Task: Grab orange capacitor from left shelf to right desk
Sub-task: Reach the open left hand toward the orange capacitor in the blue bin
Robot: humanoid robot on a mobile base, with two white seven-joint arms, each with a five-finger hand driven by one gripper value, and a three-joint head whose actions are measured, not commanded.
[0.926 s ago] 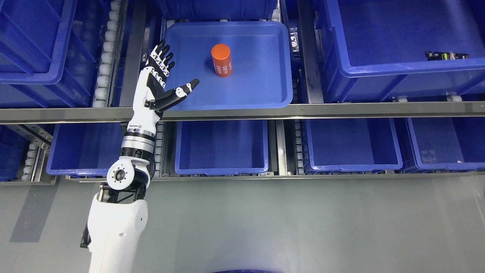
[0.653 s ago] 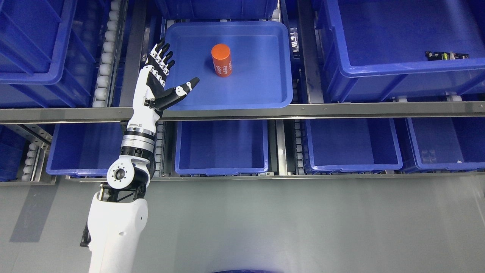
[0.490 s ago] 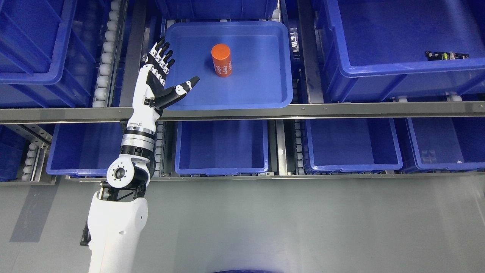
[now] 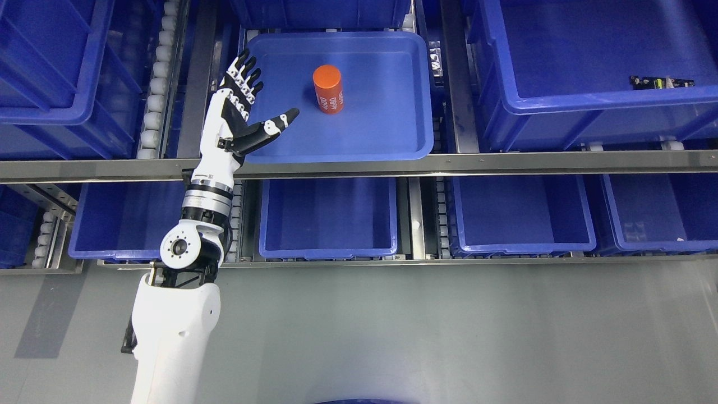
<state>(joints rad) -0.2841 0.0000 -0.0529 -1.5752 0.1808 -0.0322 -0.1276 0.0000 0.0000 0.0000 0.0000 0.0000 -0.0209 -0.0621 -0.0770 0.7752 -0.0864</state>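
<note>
left hand (image 4: 238, 115) | nearer orange capacitor (image 4: 328, 88) | fingers (image 4: 247, 70) spread

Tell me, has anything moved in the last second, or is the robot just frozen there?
The left hand has edged up and slightly right, over the blue tray's left rim, its thumb tip now nearer the orange capacitor. Its fingers remain spread and hold nothing. The capacitor stands upright in the same spot, untouched; the tray and bins have not shifted.
</note>
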